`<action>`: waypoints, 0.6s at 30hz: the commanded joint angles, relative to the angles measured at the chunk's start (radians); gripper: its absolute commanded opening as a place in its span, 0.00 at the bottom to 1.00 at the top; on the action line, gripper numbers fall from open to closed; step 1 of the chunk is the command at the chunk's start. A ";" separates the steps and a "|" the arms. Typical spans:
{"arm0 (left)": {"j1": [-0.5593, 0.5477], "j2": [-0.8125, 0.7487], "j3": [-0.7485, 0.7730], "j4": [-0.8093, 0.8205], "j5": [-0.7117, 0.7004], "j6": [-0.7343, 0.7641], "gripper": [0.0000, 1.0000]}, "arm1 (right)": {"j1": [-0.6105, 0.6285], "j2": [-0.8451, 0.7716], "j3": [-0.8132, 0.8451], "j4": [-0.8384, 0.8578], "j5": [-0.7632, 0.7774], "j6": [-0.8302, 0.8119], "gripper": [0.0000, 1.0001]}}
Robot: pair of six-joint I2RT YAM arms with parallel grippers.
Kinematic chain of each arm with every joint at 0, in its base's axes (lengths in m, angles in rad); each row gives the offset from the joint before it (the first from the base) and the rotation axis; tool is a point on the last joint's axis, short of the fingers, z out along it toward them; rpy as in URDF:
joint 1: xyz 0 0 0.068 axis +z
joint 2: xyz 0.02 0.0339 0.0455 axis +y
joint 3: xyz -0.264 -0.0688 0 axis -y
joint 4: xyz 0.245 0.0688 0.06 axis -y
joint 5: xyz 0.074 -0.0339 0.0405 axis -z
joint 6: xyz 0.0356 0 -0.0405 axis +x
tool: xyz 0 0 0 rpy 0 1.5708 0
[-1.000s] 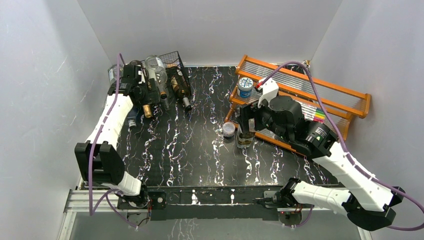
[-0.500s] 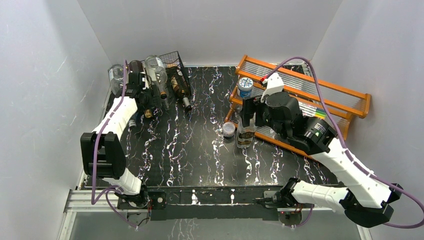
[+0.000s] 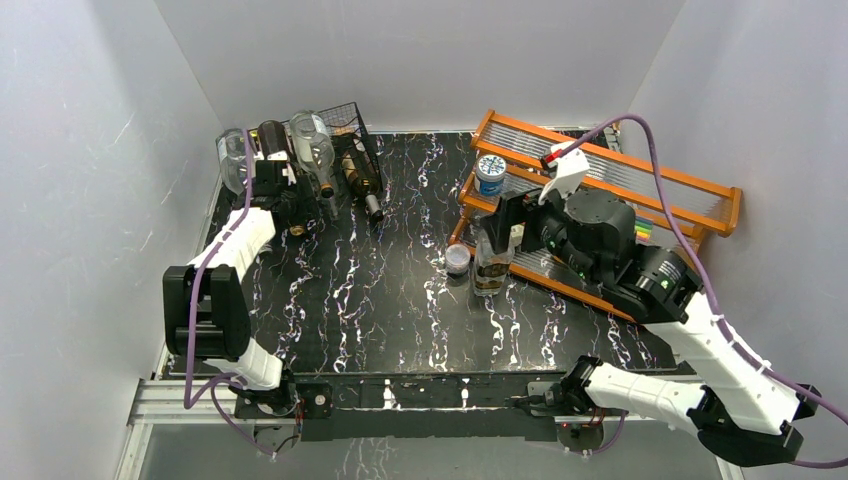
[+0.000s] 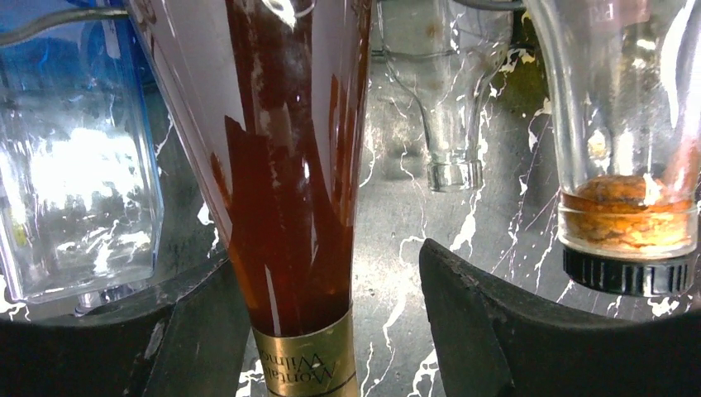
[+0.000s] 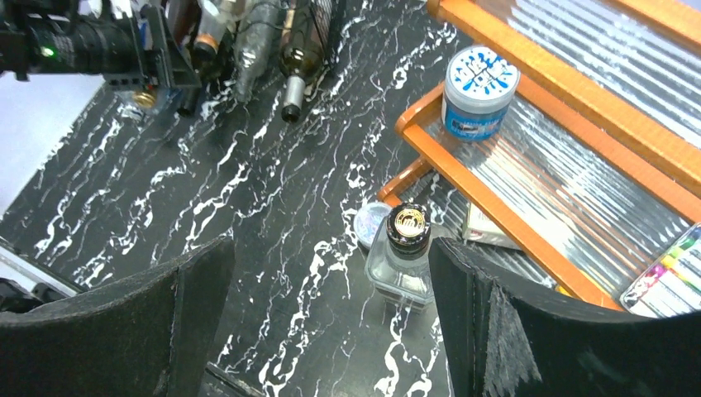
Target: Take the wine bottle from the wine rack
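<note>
Over on the left, the wine bottle (image 4: 289,165) lies in the wine rack (image 3: 352,112), neck poking out toward the arm. The left gripper (image 4: 326,273) straddles that neck loosely, with a gap on one side, so it's not clamped yet. Further right, the right gripper (image 5: 331,248) hangs wide open above a small clear bottle (image 5: 403,248) just beside the orange shelf (image 5: 496,211).

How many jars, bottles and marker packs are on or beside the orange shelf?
Jars: 2, the blue jar and the small jar
Bottles: 1, the capped bottle
Marker packs: 1, the marker pack
Total: 4
</note>
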 commanded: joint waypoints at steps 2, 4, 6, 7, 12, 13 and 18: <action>0.011 -0.038 -0.001 0.054 0.011 0.013 0.67 | -0.004 -0.003 0.002 0.087 -0.007 -0.030 0.98; 0.010 -0.027 0.005 0.051 0.008 0.015 0.65 | -0.005 0.005 0.001 0.083 -0.009 -0.024 0.98; 0.012 -0.023 0.006 0.056 0.006 0.018 0.61 | -0.004 0.007 -0.005 0.087 -0.009 -0.021 0.98; 0.013 -0.021 0.007 0.057 0.004 0.019 0.59 | -0.005 0.007 -0.008 0.090 -0.009 -0.021 0.98; 0.012 -0.037 0.020 0.042 0.020 0.015 0.42 | -0.004 0.010 -0.009 0.088 -0.004 -0.020 0.98; 0.012 -0.046 0.022 0.035 0.020 0.009 0.39 | -0.004 0.009 -0.009 0.089 -0.004 -0.020 0.98; 0.013 -0.096 0.032 0.009 0.027 -0.011 0.26 | -0.004 0.001 -0.018 0.103 0.000 -0.022 0.98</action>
